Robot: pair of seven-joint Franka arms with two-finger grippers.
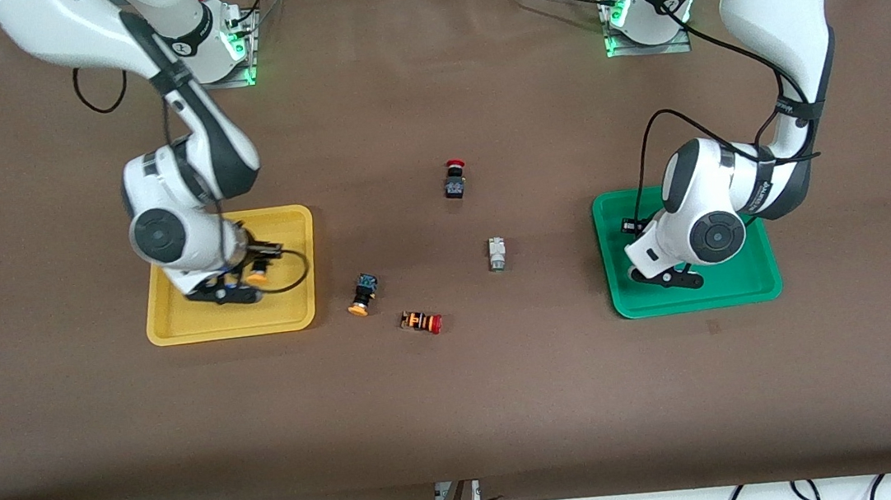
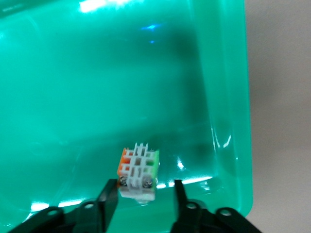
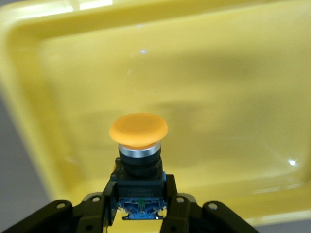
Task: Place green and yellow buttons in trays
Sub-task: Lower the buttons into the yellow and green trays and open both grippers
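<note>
My right gripper [image 1: 241, 285] hangs just above the yellow tray [image 1: 197, 327] and is shut on a black-bodied button with an orange-yellow cap [image 3: 138, 130]; the right wrist view shows its fingers [image 3: 171, 190] clamping the body over the tray floor [image 3: 218, 73]. My left gripper [image 1: 667, 275] is low in the green tray [image 1: 699, 298]. In the left wrist view it [image 2: 144, 190] is open, and a whitish-grey switch [image 2: 139, 167] with a green end lies on the tray floor [image 2: 97, 73] between the fingers. A second yellow-capped button [image 1: 361, 293] and a second whitish-grey switch [image 1: 497, 254] lie on the table between the trays.
A black-bodied switch with a red cap [image 1: 455, 179] lies mid-table, farther from the front camera than the grey switch. An orange-striped switch with a red cap [image 1: 421, 321] lies beside the loose yellow-capped button, nearer the camera. Brown cloth covers the table.
</note>
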